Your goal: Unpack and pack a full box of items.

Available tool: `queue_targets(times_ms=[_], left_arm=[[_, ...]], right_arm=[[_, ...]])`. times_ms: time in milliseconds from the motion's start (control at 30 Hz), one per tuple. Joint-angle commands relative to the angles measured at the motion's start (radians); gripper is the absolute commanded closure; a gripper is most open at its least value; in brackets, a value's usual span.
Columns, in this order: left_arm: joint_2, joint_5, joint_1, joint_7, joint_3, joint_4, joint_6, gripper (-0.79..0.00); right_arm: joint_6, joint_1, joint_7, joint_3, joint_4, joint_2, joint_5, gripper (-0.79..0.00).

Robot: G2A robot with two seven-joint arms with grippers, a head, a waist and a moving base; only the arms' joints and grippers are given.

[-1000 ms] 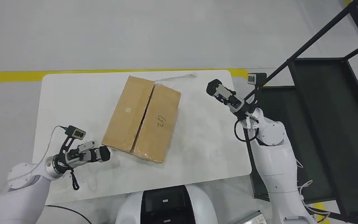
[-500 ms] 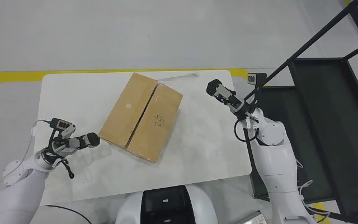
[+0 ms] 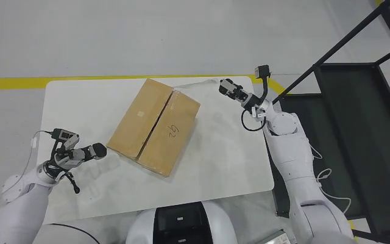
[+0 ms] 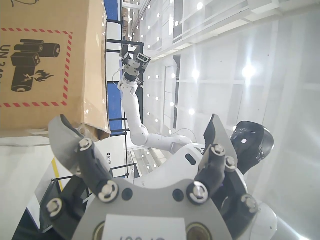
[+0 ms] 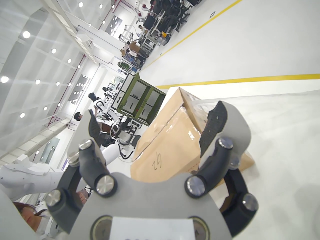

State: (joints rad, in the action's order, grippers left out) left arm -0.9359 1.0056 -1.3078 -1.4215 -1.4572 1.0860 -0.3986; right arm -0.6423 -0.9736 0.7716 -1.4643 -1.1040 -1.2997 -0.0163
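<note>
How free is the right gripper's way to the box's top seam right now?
Probably free, yes: the right gripper hangs open just off the far corner of the box, only a strip of clear plastic film on the table between them, and nothing lies on the seam.

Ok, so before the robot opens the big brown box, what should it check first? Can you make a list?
1. Cardboard box lying flat, fully on the table: ok.
2. Left gripper open and empty: ok.
3. Right gripper open and empty: ok.
4. Left gripper clear of the box's torn corner: cannot tell, one finger sits very close.
5. Flaps free to lift: not ok, they are shut, with clear tape on the seam.
</note>
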Motion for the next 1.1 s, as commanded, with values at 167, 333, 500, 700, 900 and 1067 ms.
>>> queue_targets(times_ms=[167, 333, 500, 700, 900, 1067], left_arm=[[-0.004, -0.01, -0.031, -0.006, -0.009, 0.03, 0.006, -0.785], [-0.008, -0.03, -0.038, -0.028, 0.007, 0.042, 0.029, -0.785], [-0.018, -0.04, -0.026, -0.016, 0.033, 0.036, 0.039, -0.785], [-0.025, -0.043, -0.008, -0.01, 0.042, 0.018, 0.039, -0.785], [-0.027, -0.045, 0.003, 0.001, 0.029, -0.002, 0.031, -0.785], [-0.029, -0.04, 0.015, 0.016, 0.011, -0.023, 0.026, -0.785]], right_arm=[[-0.03, 0.156, -0.018, 0.106, 0.274, -0.023, 0.006, -0.785], [-0.063, 0.218, -0.013, 0.178, 0.395, -0.045, -0.005, -0.785], [-0.09, 0.246, 0.012, 0.235, 0.466, -0.067, -0.041, -0.785], [-0.119, 0.247, 0.036, 0.277, 0.497, -0.083, -0.07, -0.785], [-0.149, 0.228, 0.1, 0.283, 0.474, -0.081, -0.12, -0.785], [-0.148, 0.187, 0.171, 0.276, 0.417, -0.066, -0.139, -0.785]])
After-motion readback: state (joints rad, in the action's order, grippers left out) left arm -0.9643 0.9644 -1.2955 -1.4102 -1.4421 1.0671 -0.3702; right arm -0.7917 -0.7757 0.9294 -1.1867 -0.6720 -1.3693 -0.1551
